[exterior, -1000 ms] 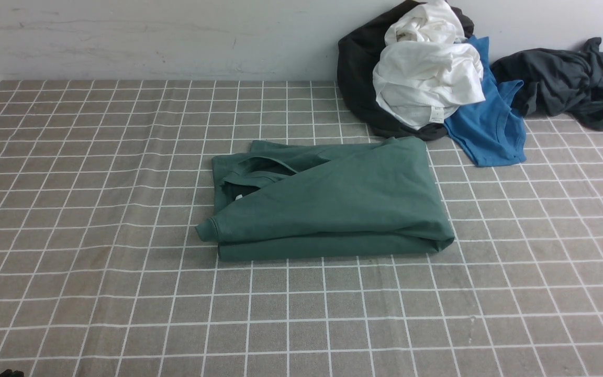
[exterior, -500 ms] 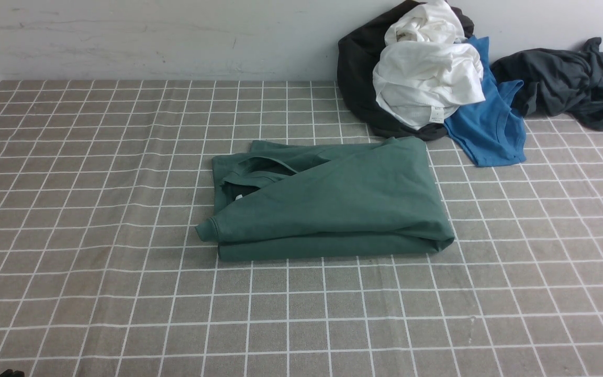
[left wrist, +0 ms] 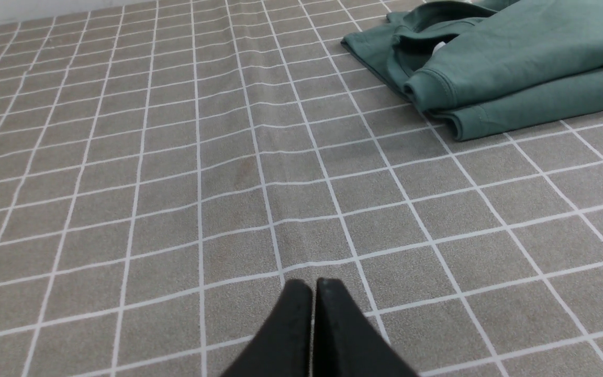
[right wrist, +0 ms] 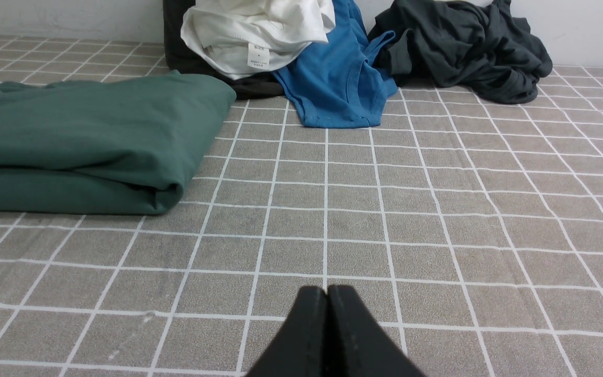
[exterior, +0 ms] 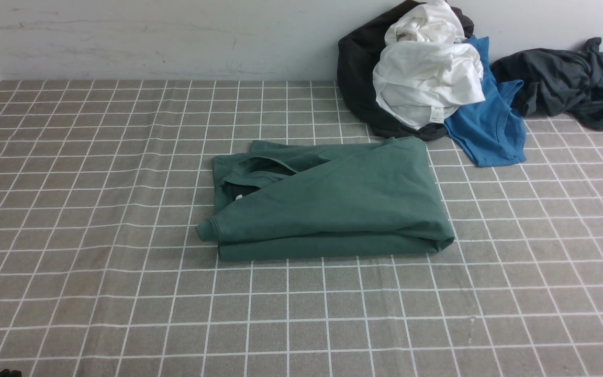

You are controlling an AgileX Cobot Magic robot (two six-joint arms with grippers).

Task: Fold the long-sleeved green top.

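Observation:
The green long-sleeved top [exterior: 333,201] lies folded into a thick rectangle in the middle of the checked cloth, its crew neck and a white label facing left. The left wrist view shows its cuff and folded edge [left wrist: 490,78]; the right wrist view shows its other end [right wrist: 87,141]. My left gripper [left wrist: 314,285] is shut, empty, low over bare cloth, well short of the top. My right gripper [right wrist: 327,290] is shut too, holding nothing, over bare cloth to the right of the top. Neither gripper shows clearly in the front view.
A pile of clothes leans on the back wall at the right: a black garment [exterior: 356,78], a white one [exterior: 427,78], a bright blue T-shirt [exterior: 487,128] and a dark grey garment [exterior: 563,84]. The checked cloth [exterior: 97,209] covers the table.

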